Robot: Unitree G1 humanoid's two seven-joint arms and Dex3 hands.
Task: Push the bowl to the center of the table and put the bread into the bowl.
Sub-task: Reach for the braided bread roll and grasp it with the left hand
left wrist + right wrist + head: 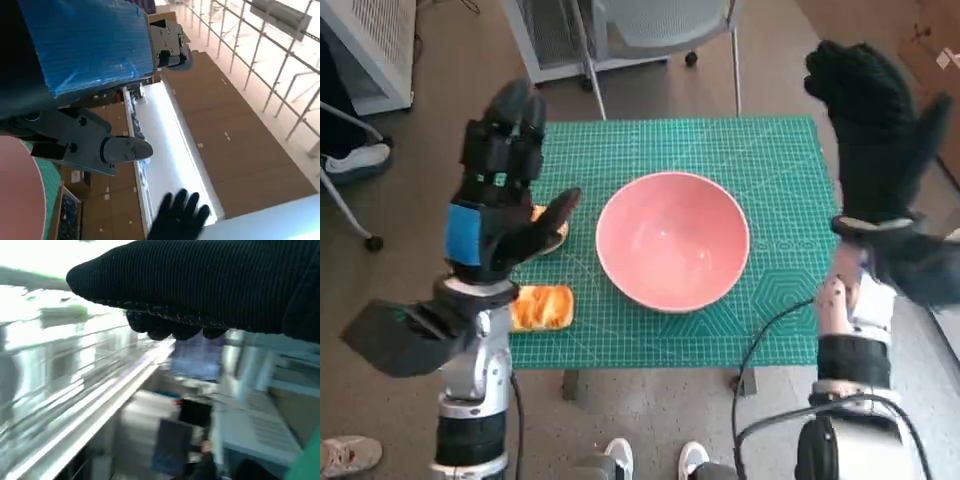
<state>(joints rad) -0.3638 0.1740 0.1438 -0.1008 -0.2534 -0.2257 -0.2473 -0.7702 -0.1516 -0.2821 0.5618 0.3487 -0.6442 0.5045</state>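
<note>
A pink bowl [672, 240] stands empty near the middle of the green mat-covered table [770, 160]. A golden bread [542, 306] lies at the table's front left corner. A second bread piece [554, 236] peeks out from under my left hand. My left hand [505, 190] is lifted above the table's left side, fingers spread, holding nothing. My right hand [875, 130] is raised high beyond the table's right edge, also empty with fingers apart. In the left wrist view the bowl's rim [20, 195] shows beside my left hand [85, 55], and the gloved right hand [180, 215] is beyond.
A white chair base [620, 40] and cabinet stand behind the table. A person's shoe [355, 158] is at the left and feet [620, 455] at the front edge. A black cable [760, 350] hangs by my right forearm.
</note>
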